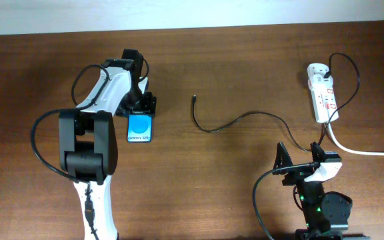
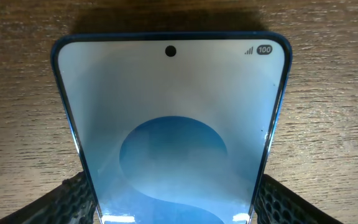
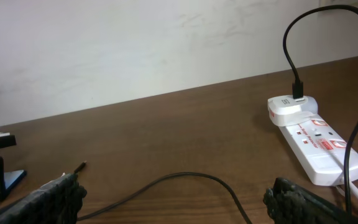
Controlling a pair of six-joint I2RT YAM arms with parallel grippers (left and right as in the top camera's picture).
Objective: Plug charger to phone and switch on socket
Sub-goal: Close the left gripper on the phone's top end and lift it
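Charger (image 1: 245, 115) is a thin floppy cable lying loose on the surface (image 1: 232, 53) between phone (image 1: 140, 128) and socket (image 1: 322, 93), so I'd grab it right behind the stiff little plug tip; anywhere further back it'll just droop. Right claw (image 1: 300, 157) is spread wide and empty down by the socket. Left claw (image 1: 141, 110) looks clamped on the phone's side edges, and that slick glass slab could skid when pushed.

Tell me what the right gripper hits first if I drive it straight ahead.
Most likely the wall, passing above the charger cable, which arcs across the table just ahead of the open right gripper. Beyond it bare table and then the white wall show, though depth is hard to judge.
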